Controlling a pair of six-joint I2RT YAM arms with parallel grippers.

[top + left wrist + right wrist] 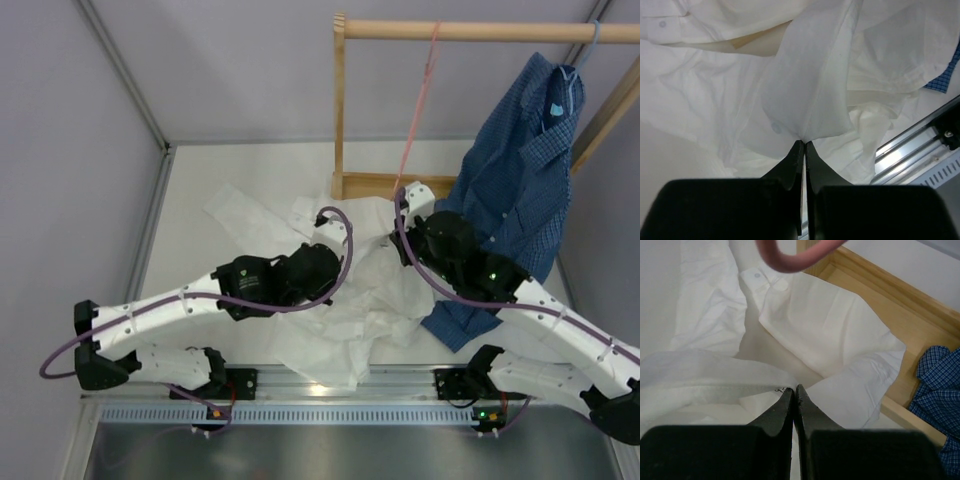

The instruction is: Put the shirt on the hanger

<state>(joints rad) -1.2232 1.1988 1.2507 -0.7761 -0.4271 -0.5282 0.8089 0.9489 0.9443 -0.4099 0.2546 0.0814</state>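
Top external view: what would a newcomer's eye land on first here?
The crumpled white shirt sprawls across the middle of the table, with the left gripper and right gripper each pinching a fold of it. Behind, the pink hanger dangles from the wooden rail, beside a blue checked shirt hung at the rail's right end.

**Q:** What encloses the workspace?
**A:** Plain pale grey wall panels point(60, 150) at the left and rear, with a slanted metal strut point(120, 70) along their junction.

**Q:** What is the work surface?
**A:** A white table point(190, 200). An aluminium rail point(400, 380) and a perforated strip point(350, 413) run along its near edge.

**Q:** Any furniture?
**A:** A wooden rack point(339, 100) at the far right: upright post, horizontal top rod, base board on the table. Lighting is soft and even.
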